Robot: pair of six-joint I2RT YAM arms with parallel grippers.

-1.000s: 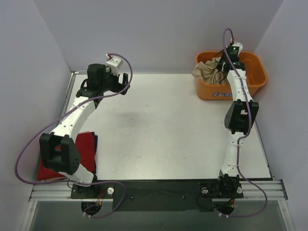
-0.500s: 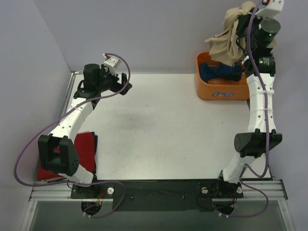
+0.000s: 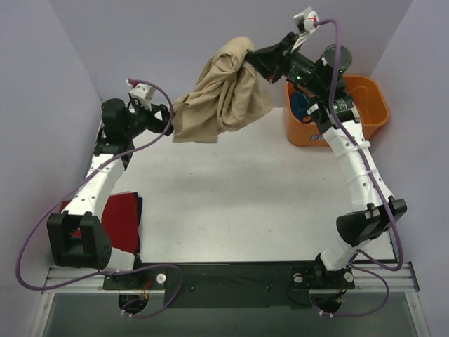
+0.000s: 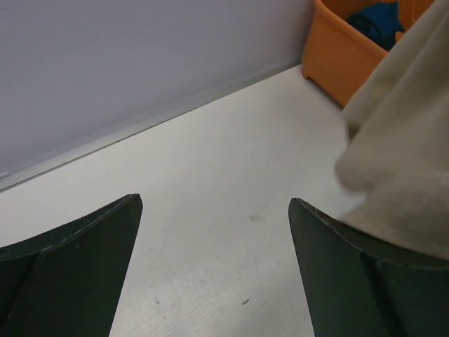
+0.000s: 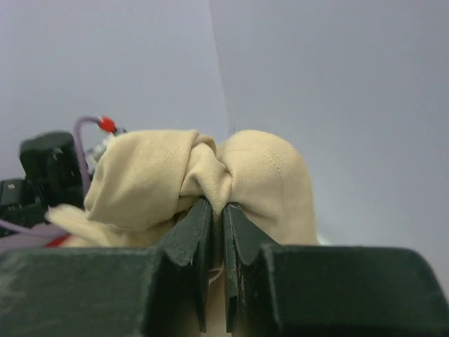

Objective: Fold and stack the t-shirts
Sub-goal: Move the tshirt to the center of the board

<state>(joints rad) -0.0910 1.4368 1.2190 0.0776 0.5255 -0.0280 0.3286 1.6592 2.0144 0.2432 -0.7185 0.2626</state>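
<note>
Since half a second ago my right arm [image 3: 354,161] has swung the tan t-shirt [image 3: 224,91] from high above the orange bin [image 3: 375,112] across toward eleven o'clock, and my left arm [image 3: 98,182] has stretched up toward it.

My right pincer [image 3: 252,59] is clenched on a bunched fold of that shirt. Seen from the right wrist, the cloth bulges out on both sides of the closed jaws and hides whatever lies beyond them. The shirt hangs in the air as a crumpled mass, with its lower edge over the far side of the tabletop [image 3: 245,196]. I cannot tell which part is collar, sleeve or hem.

My left pincer [image 3: 167,119] is released, jaws spread wide, at ten o'clock just beside the hanging cloth. From above I cannot tell whether it touches the shirt. From the left wrist the shirt fills the right edge of the view, blurred and cut off by the frame.

At one o'clock the dark blue t-shirt [image 3: 300,105] sits in the bin, mostly hidden behind my right arm, so only a patch shows. At eight o'clock the red t-shirt [image 3: 121,217] lies on the tabletop, half covered by my left arm. A dark blue strip runs along its right edge, and I cannot tell what it belongs to.
</note>
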